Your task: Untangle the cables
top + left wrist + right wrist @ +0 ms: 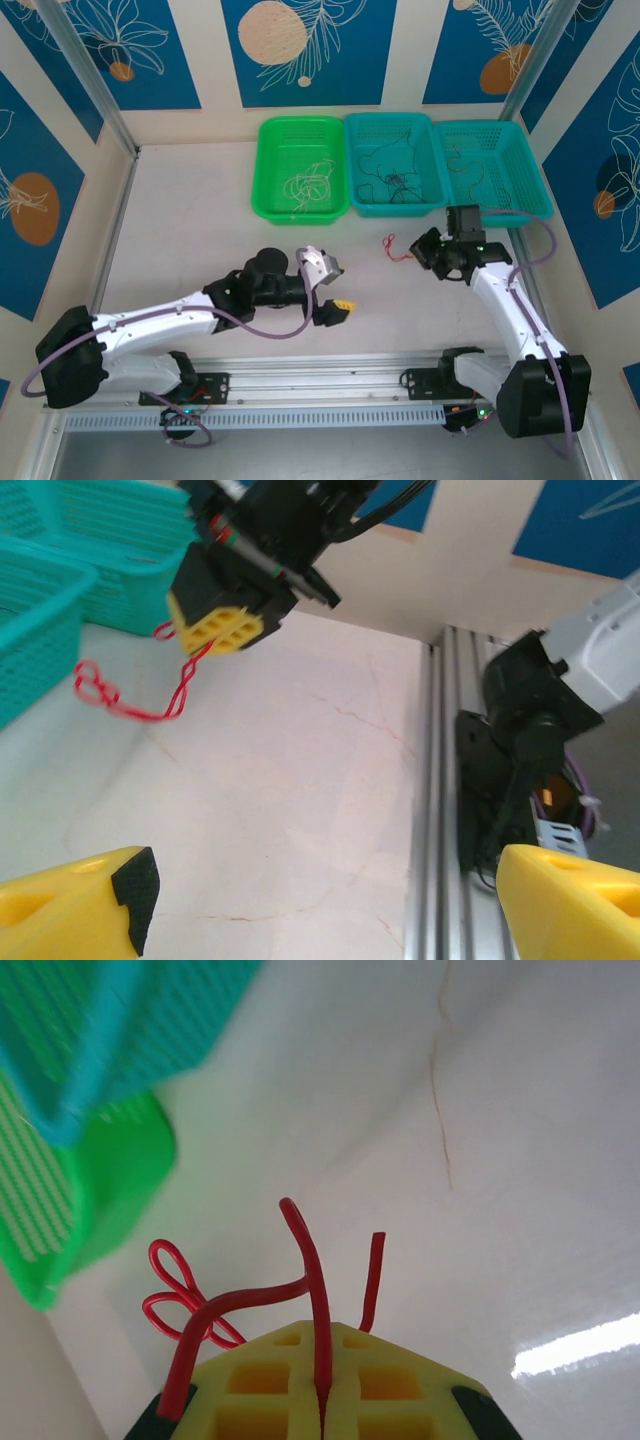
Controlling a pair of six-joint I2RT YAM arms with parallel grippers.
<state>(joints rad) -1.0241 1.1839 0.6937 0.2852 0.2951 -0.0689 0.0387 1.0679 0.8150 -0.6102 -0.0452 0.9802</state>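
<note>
Lost between pressed-together yellow gridded finger pads (pixel 250 1400): lower end of thin curly red wire (pixel 318 1300). Blurred, edge-cropped: green plastic mesh basket (pixel 100 1210).

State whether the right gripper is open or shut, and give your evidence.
Shut: the right gripper pinches the red cable between closed yellow fingers.

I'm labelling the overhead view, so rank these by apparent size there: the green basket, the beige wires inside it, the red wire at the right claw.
1. green basket, clearly largest.
2. beige wires.
3. red wire, smallest, though the right claw may hide part of it.
</note>
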